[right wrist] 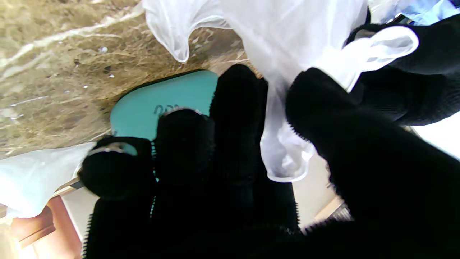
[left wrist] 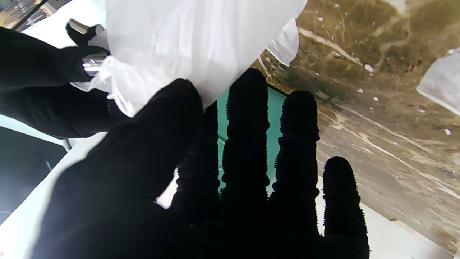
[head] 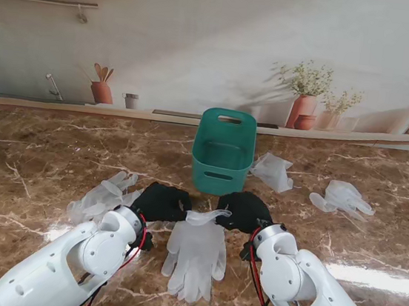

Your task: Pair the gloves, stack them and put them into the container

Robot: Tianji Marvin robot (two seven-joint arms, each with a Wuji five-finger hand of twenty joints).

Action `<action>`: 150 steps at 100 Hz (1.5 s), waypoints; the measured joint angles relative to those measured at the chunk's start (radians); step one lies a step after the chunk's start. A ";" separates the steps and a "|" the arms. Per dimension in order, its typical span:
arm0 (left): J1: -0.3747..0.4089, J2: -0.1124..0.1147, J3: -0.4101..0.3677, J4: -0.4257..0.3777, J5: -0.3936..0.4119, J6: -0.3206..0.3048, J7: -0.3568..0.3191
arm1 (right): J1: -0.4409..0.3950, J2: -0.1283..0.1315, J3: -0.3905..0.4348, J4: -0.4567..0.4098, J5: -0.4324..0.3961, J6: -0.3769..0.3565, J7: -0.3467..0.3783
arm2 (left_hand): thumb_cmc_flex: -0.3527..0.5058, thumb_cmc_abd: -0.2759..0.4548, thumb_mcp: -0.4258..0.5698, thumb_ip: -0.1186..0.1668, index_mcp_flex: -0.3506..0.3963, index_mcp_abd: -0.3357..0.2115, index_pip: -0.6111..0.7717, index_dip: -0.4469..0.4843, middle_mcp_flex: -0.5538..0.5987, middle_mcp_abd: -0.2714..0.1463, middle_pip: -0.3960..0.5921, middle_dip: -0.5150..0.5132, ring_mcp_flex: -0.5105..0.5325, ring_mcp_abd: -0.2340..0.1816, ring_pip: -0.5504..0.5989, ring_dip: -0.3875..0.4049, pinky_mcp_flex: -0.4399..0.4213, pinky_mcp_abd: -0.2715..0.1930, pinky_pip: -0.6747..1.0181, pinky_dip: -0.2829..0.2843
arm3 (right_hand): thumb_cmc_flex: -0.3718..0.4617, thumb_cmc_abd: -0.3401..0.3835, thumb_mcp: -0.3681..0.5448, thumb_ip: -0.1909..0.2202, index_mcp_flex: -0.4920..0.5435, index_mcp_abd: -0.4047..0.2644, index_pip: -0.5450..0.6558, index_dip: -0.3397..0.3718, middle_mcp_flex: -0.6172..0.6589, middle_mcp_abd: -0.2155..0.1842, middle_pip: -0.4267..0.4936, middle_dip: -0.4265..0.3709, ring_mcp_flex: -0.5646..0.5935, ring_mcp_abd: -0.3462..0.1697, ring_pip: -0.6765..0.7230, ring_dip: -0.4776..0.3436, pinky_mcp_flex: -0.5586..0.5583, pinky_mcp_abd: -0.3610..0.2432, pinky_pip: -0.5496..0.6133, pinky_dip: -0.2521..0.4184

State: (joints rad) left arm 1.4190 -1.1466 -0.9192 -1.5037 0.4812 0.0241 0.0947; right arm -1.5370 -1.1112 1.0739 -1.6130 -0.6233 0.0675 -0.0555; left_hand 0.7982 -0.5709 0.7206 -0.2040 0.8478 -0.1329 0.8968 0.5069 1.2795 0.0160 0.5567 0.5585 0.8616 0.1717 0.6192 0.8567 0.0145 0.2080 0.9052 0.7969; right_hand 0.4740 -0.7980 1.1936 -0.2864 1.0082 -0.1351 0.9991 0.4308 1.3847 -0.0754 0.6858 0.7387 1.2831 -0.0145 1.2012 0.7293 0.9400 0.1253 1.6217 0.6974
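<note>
Both black-gloved robot hands, left robot hand (head: 160, 201) and right robot hand (head: 245, 210), pinch the cuff of a translucent white disposable glove (head: 196, 255) between them, just before the teal plastic container (head: 223, 152) on the brown marble surface (head: 39, 162).

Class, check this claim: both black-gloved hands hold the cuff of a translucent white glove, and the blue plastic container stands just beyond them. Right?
Not quite: the plastic container is teal green, as the stand view shows. Both the left hand and right hand do hold the translucent white glove.

Glossy white arms (head: 64, 263), black knitted hands (head: 159, 202), red-black cables (head: 255, 279)
</note>
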 measured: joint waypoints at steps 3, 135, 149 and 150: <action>-0.009 -0.001 0.005 0.005 0.005 0.007 0.000 | 0.004 -0.001 -0.002 0.005 -0.001 0.006 -0.005 | 0.000 0.000 0.000 0.000 0.000 0.000 0.000 0.000 0.000 0.000 0.000 0.006 0.000 0.000 0.000 0.000 0.000 0.000 0.000 0.000 | 0.000 0.000 0.000 0.000 0.000 0.000 0.006 0.000 0.000 0.000 0.000 0.000 0.000 0.000 0.002 0.000 0.003 0.000 0.000 0.000; 0.142 0.028 -0.119 -0.081 0.156 0.030 -0.028 | 0.131 0.027 -0.194 0.157 -0.304 0.192 -0.060 | -0.117 0.113 -0.027 0.076 -0.244 0.179 -0.661 -0.314 -0.748 0.044 -0.272 -0.300 -0.462 -0.008 -0.375 -0.355 -0.075 -0.016 -0.296 -0.161 | -0.186 0.089 -0.266 0.144 -0.382 0.076 -0.688 0.076 -0.620 0.013 -0.398 -0.348 -0.489 0.011 -0.943 -0.365 -0.440 -0.010 -0.561 -0.084; 0.184 0.030 -0.150 -0.120 0.184 0.007 -0.019 | 0.191 0.019 -0.268 0.212 -0.290 0.212 -0.068 | -0.117 0.113 -0.027 0.076 -0.244 0.177 -0.649 -0.314 -0.748 0.044 -0.272 -0.300 -0.462 -0.008 -0.375 -0.357 -0.075 -0.016 -0.296 -0.161 | -0.179 0.049 -0.205 0.144 -0.382 0.077 -0.674 0.076 -0.620 0.027 -0.410 -0.385 -0.482 0.024 -0.944 -0.382 -0.416 -0.004 -0.561 -0.086; 0.186 0.030 -0.151 -0.122 0.184 0.007 -0.018 | 0.195 0.019 -0.273 0.215 -0.289 0.213 -0.070 | -0.117 0.113 -0.027 0.076 -0.244 0.177 -0.648 -0.314 -0.748 0.044 -0.272 -0.300 -0.462 -0.009 -0.375 -0.357 -0.075 -0.016 -0.296 -0.161 | -0.177 0.047 -0.205 0.144 -0.382 0.077 -0.674 0.076 -0.620 0.030 -0.410 -0.385 -0.482 0.025 -0.944 -0.382 -0.413 -0.004 -0.561 -0.086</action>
State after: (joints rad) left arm 1.6046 -1.1163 -1.0706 -1.6260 0.6656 0.0311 0.0766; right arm -1.3417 -1.0926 0.8008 -1.3977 -0.9118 0.2809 -0.1256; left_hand 0.6817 -0.4582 0.6934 -0.1284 0.6040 0.0436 0.2483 0.1927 0.5319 0.0604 0.2848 0.2588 0.3997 0.1631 0.2441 0.4993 -0.0606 0.1923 0.6091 0.6363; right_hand 0.2971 -0.7506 0.9885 -0.1426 0.6257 -0.0581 0.3250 0.5067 0.7646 -0.0451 0.2761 0.3533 0.8009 0.0100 0.2575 0.3472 0.5274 0.1217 1.0606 0.6117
